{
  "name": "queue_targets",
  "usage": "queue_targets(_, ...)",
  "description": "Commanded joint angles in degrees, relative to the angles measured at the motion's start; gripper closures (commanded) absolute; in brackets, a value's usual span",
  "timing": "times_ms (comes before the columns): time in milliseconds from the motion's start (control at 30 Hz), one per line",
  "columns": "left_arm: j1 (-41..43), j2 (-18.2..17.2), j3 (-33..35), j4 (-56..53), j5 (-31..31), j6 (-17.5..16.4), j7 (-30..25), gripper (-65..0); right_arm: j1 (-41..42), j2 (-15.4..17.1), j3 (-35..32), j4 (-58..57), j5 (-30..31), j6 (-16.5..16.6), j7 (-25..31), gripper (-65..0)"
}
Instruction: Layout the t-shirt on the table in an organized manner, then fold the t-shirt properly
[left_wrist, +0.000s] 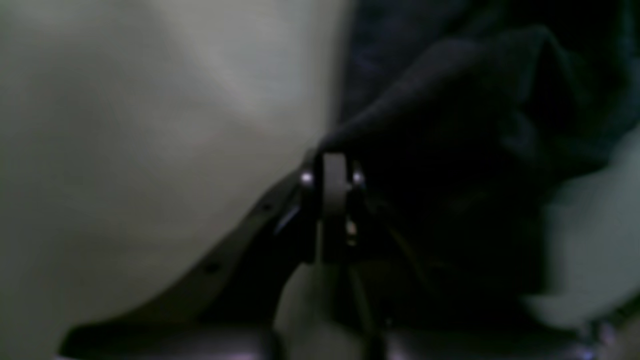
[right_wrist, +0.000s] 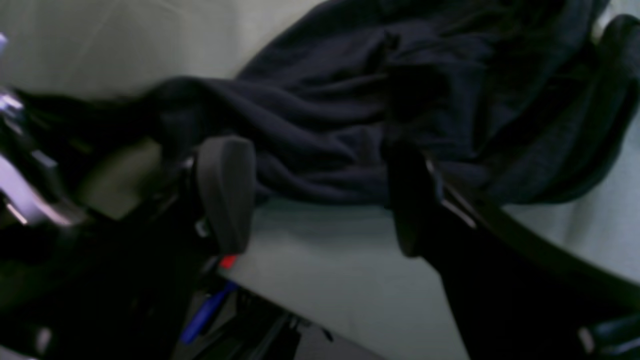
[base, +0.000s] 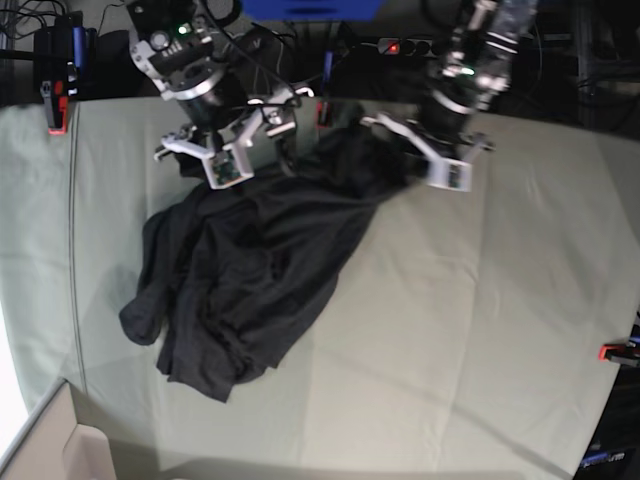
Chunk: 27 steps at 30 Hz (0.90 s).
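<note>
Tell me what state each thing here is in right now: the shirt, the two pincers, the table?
t-shirt: crumpled in a heap, not yet spread or folded, one edge lifted.
left pincer: shut on the t-shirt's edge.
right pincer: open, at the shirt's edge, holding nothing.
table: covered in creased pale cloth, shirt lying on it.

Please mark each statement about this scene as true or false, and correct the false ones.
1. The t-shirt lies flat and spread out. False: it is crumpled in a heap.
2. The left gripper is shut on the t-shirt. True.
3. The right gripper is shut. False: its jaws stand open at the shirt's edge.
4. The table has a pale grey-green cover. True.
5. The t-shirt is white. False: it is dark.
</note>
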Motion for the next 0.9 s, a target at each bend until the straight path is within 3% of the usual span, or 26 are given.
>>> queue_targets(0, 0.9, -1.3, -2.3, 2.8, 0.0, 0.1, -2.0, -0.4, 0.0, 0.0, 0.6, 1.2, 0.1, 0.1, 1.4, -42.6)
queue_targets(200, 5.7, -2.6, -19.6, 10.6, 0.0, -0.3, -1.9, -0.3, 1.8, -0.3, 2.2, 0.7, 0.1, 0.1, 1.4, -42.6)
queue_targets(367, 5.7, -2.3, -29.2, 10.0, 0.5, -0.3, -1.9, -0.3, 3.5, -0.3, 2.3, 0.6, 0.1, 0.1, 1.4, -42.6)
queue_targets(600, 5.4, -2.2, -34.3, 2.2, 0.1, -0.3, -1.9, -0.3, 6.5, -1.7, 2.6, -0.9, 0.1, 0.1, 1.4, -42.9)
queue_targets(867, 5.8, -2.1, -34.3, -0.2, 0.3, -0.4, -1.9, -0.3, 18.9, -2.3, 7.3, -14.8, 0.1, 0.1, 1.3, -43.0)
